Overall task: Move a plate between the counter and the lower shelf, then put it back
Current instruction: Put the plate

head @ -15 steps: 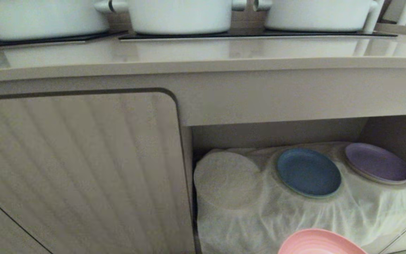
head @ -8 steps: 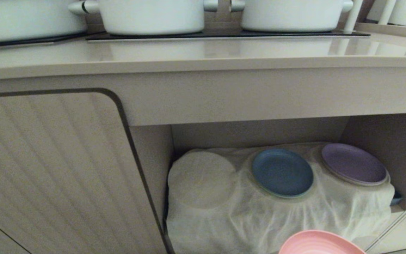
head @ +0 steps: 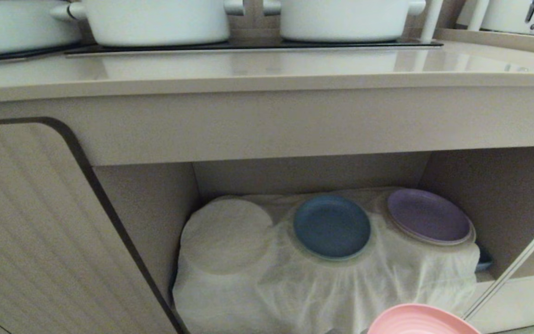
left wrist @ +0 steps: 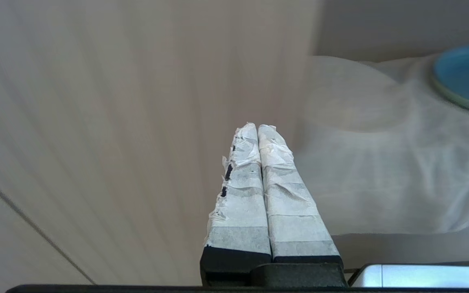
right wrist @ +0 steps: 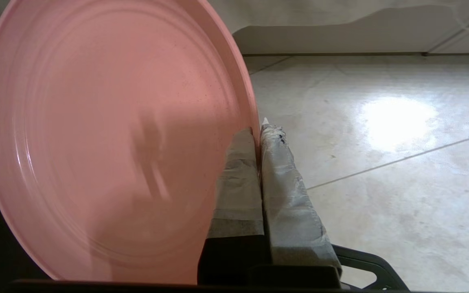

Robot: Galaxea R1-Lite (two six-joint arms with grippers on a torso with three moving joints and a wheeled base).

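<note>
Your pink plate [right wrist: 108, 138] is pinched by its rim in the right tool [right wrist: 259, 130], low and near, before the lower shelf [head: 503, 195] with its white-draped mounds. Beige worktop [head: 248, 69] runs above.

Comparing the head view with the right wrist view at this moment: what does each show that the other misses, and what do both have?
Only the head view shows the counter with white pots, the blue plate and the purple plate.

Only the right wrist view shows the right gripper shut on the rim of the plate, and the shiny floor.

Both show part of the lower shelf, its white cloth and the pink plate; the head view catches just the plate's top edge at the bottom of the picture.
</note>
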